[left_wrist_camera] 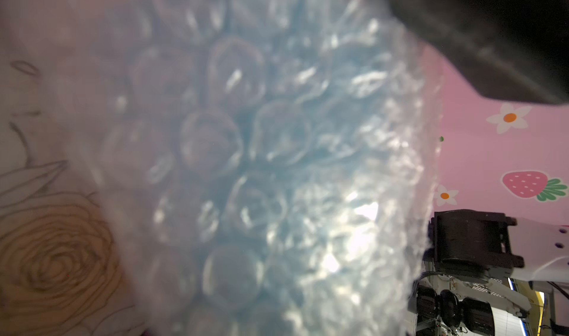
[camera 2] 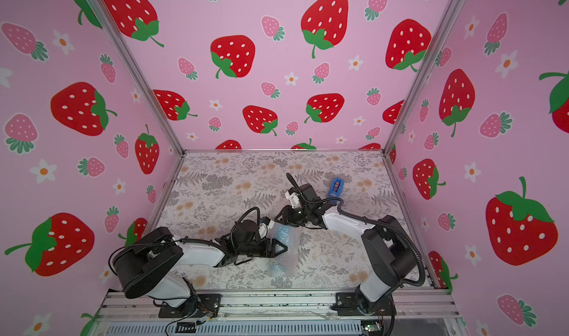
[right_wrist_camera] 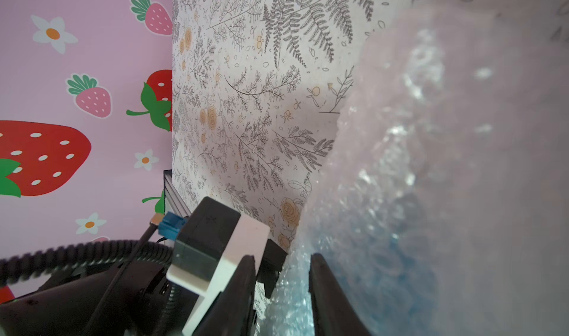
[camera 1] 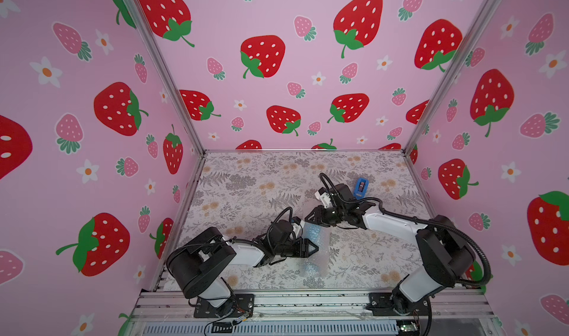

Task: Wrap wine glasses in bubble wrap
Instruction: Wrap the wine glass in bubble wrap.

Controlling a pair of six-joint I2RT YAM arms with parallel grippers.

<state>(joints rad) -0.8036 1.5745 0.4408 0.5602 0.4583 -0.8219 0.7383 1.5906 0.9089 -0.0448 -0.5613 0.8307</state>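
In both top views the bubble wrap (camera 1: 318, 259) is only a pale, shiny roll near the middle of the surface (camera 1: 246, 180). Its long way runs from 12 to 6 o'clock, and faint blue shows at both ends.

My left wrist view shows more: the light blue goblet (left_wrist_camera: 277, 171) sits right behind the bubbles and fills most of the picture, covered on the side I see.

My right wrist view adds the two dark fingers (right_wrist_camera: 324, 291) of my right hand. They stand apart with a fold of wrap between them, and I cannot tell whether they squeeze it. My left hand reaches the roll's middle from 9 o'clock.

My right hand (camera 1: 307, 218) sits at the roll's 12 o'clock end, tips at the wrap's edge. It is partly open.

A blue tape dispenser (camera 1: 361, 188) stands at about 1 o'clock from the roll, apart from it, seen only from above.
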